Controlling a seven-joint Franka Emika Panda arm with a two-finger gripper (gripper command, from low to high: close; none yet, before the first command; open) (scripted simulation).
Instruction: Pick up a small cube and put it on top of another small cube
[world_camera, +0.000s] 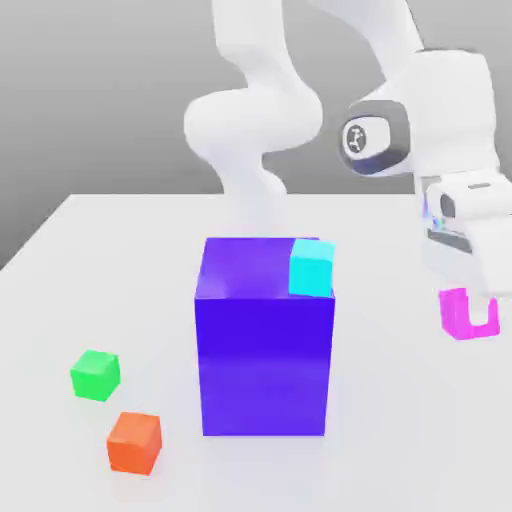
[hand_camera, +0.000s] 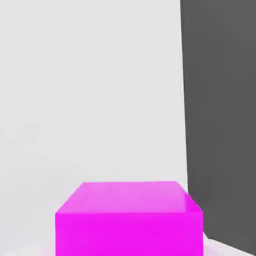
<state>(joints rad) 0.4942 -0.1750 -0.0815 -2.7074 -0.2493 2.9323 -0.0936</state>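
Magenta shows between the tips of the pincer: it is pinching the small magenta cube, holding it in the air above the white desk at the exterior view's right, beside the big purple block. A cyan cube sits on that block's top corner. The green cube rests on the desk at the left, an orange cube just beside it.
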